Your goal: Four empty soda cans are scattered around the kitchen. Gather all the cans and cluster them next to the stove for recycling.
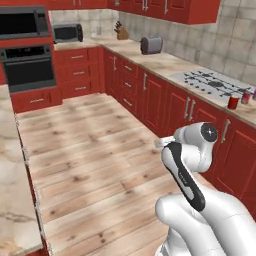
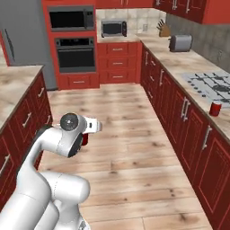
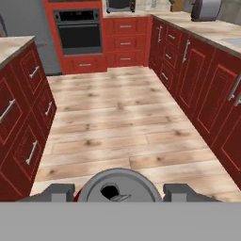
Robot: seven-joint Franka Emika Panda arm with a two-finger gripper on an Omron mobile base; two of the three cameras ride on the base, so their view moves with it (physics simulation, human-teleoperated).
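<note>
The hand (image 3: 117, 192) grips a red soda can (image 3: 118, 187), one finger at each side of its silvery top, above the wood floor (image 3: 117, 117). Another red can (image 1: 233, 102) stands on the worktop (image 1: 165, 62) at the front edge, just beside the stove (image 1: 212, 82).

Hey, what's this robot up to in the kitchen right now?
The robot arm is carrying a red soda can in its pincer, held out over the wood floor between the cabinet rows. In the hand view the can's silvery top sits between the two finger tips. On the counter to the right, by the front edge of the stove, stand two more red cans. The carried one has not reached that cluster yet.
</note>
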